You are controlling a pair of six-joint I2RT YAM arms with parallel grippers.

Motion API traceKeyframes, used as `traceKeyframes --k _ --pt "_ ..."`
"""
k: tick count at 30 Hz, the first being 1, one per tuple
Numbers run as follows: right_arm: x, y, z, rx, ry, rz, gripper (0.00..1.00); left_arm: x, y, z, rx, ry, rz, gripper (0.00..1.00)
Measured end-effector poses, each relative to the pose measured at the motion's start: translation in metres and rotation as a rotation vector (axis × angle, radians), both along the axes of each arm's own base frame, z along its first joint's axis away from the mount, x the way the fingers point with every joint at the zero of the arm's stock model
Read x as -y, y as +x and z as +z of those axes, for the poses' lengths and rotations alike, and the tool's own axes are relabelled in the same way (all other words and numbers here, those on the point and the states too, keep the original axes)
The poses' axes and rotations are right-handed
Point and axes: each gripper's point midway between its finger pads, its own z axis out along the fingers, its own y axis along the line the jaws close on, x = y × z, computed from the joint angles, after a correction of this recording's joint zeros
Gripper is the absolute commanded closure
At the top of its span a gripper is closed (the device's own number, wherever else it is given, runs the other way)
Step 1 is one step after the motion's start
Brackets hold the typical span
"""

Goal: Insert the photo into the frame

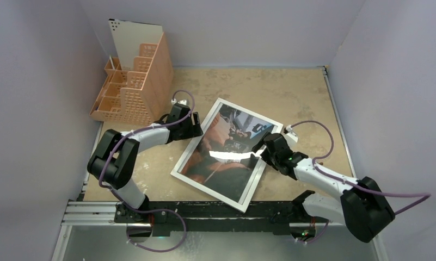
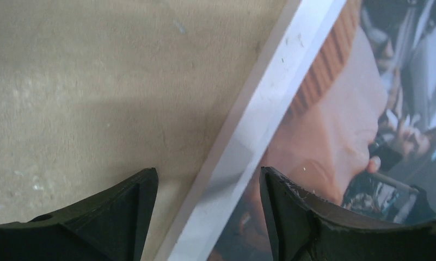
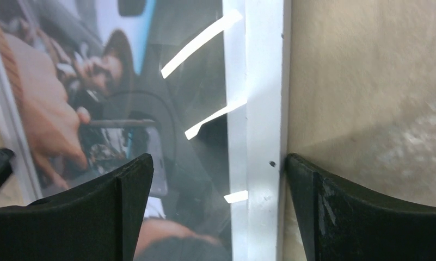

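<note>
The frame (image 1: pixel 207 191) lies flat and tilted on the table, white border up. The photo (image 1: pixel 221 152), a man in a car, shows inside it under the glare of the pane. My left gripper (image 1: pixel 196 124) is open and straddles the frame's upper left border (image 2: pixel 259 125), one finger over the table and one over the photo (image 2: pixel 335 125). My right gripper (image 1: pixel 262 147) is open and straddles the right border (image 3: pixel 259 109), one finger over the photo (image 3: pixel 96 92) and the other at the frame's outer edge. Neither holds anything.
A peach slotted organizer (image 1: pixel 134 81) stands at the back left with a white sheet (image 1: pixel 131 35) in it. Grey walls close in the beige table (image 1: pixel 292 92) on three sides. A metal rail (image 1: pixel 96 212) runs along the near edge.
</note>
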Motion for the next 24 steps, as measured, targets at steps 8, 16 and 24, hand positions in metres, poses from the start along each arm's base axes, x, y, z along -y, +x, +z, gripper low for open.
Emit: traceKeyframes --k 8,16,24 --pt "-0.013 0.050 -0.001 0.015 0.012 0.040 0.10 -0.008 -0.023 0.000 -0.039 -0.054 0.056 0.29" --pt "-0.019 0.113 0.010 0.095 -0.009 0.079 0.11 -0.011 -0.035 0.002 -0.026 -0.139 0.052 0.32" --pt "-0.044 0.194 0.020 0.201 -0.037 0.198 0.09 -0.001 -0.065 0.003 -0.039 -0.226 -0.044 0.35"
